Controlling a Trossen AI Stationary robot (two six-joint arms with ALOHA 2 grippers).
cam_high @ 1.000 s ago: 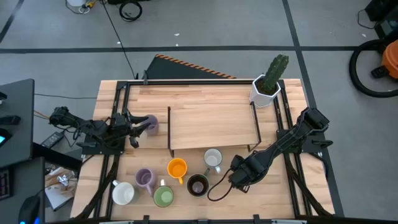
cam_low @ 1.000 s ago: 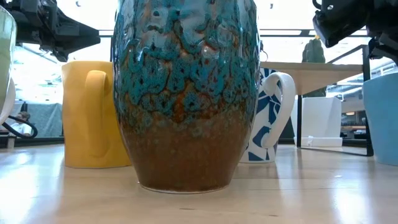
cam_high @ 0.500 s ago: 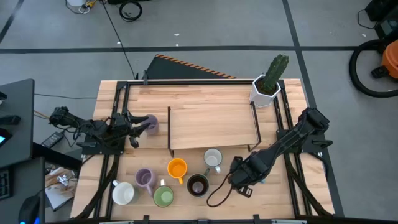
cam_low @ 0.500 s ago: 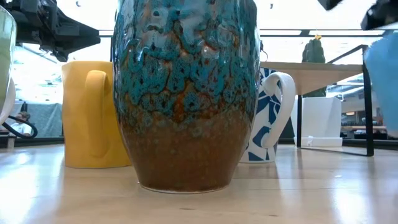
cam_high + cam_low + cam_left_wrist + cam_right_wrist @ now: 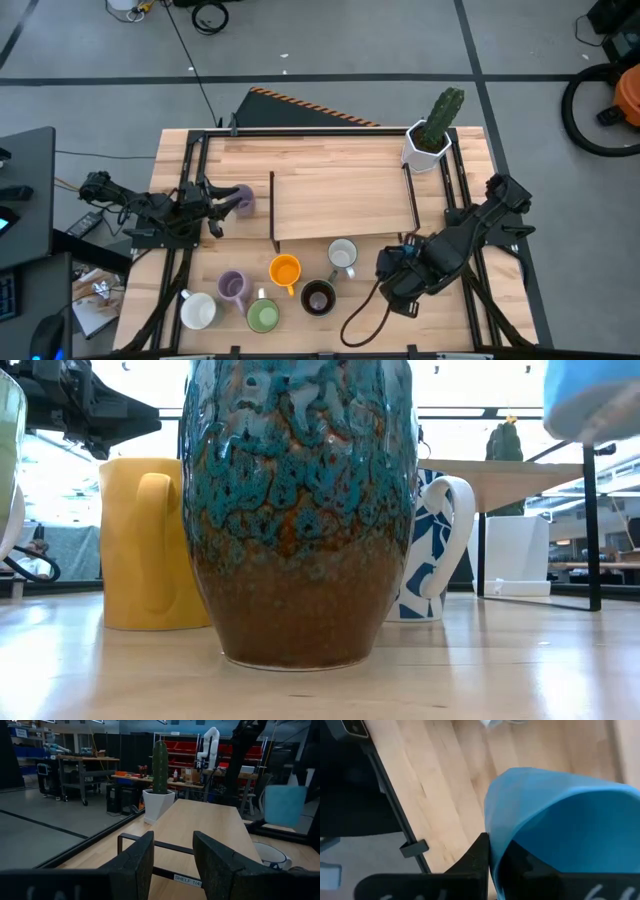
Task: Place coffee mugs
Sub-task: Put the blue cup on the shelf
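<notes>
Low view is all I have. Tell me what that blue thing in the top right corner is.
Observer: A blue mug, gripped at its rim by the right gripper.
Operator: Say where it hangs.
Observer: Just in front of the shelf's right end, right of the white mug.
Operator: Report the other arm.
Observer: The left gripper waits far to the left, fingers apart, beside a lavender mug.
</notes>
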